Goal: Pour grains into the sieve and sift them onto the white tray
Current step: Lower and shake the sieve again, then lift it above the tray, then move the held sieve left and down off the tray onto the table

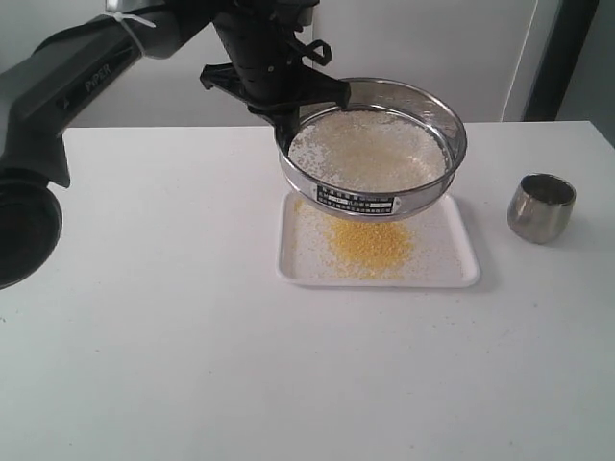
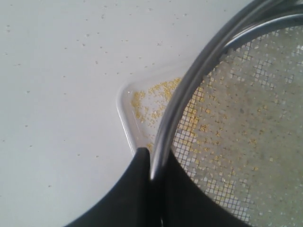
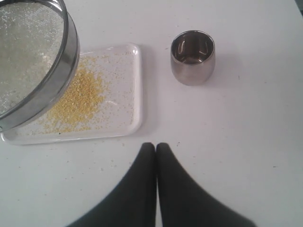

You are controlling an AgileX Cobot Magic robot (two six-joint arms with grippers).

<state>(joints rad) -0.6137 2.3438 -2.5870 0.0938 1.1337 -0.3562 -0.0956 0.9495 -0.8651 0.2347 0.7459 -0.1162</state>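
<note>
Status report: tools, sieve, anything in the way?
Left tool shut on sieve rim, above white tray. Right tool shut, empty. Yellow grains on tray, whitish grains in sieve. Steel cup aside.

Shell of left arm (image 1: 67,86): matte dark-grey moulding, white "PIPER" lettering just below thin white cable tie (image 1: 130,19). Beyond tie, black angular wrist housing (image 1: 264,48) with projecting lugs. Well below tie, bulky rounded black joint (image 1: 24,226). On left gripper (image 2: 150,156) and right gripper (image 3: 155,145): smooth matte-black fingers, broad-based, tapering to narrow tips.
</note>
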